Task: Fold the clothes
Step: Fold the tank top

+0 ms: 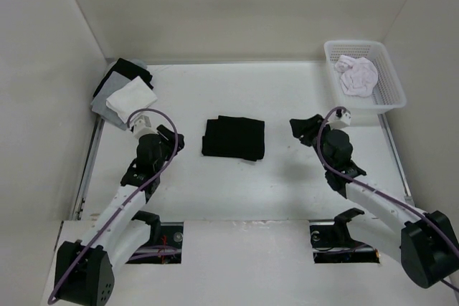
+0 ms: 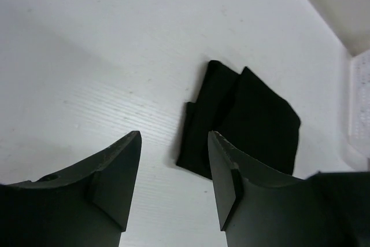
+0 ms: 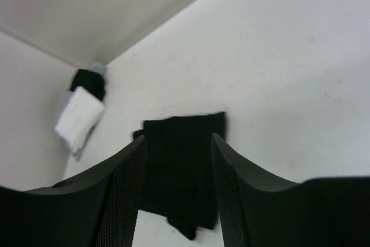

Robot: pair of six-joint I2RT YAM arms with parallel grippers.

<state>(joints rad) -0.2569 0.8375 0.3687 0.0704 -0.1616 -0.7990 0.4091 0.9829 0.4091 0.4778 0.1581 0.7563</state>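
Observation:
The clothes, a black shirt [image 1: 233, 138], lie folded into a compact rectangle in the middle of the white table, with nothing holding them. My left gripper [image 1: 172, 139] hovers just to their left, open and empty. In the left wrist view the folded shirt [image 2: 248, 120] lies beyond the gripper [image 2: 174, 137], partly behind the right finger. My right gripper [image 1: 302, 128] hovers to the right of the shirt, also open and empty. In the right wrist view the shirt [image 3: 179, 172] shows through the gap of that gripper [image 3: 177, 140], lying on the table below it.
A white plastic basket [image 1: 391, 98] at the back right holds a pale garment [image 1: 358, 75]. A stack of white, grey and black cloth squares [image 1: 123, 92] sits in the back left corner, and the right wrist view shows this stack [image 3: 78, 117] too. White walls enclose the table.

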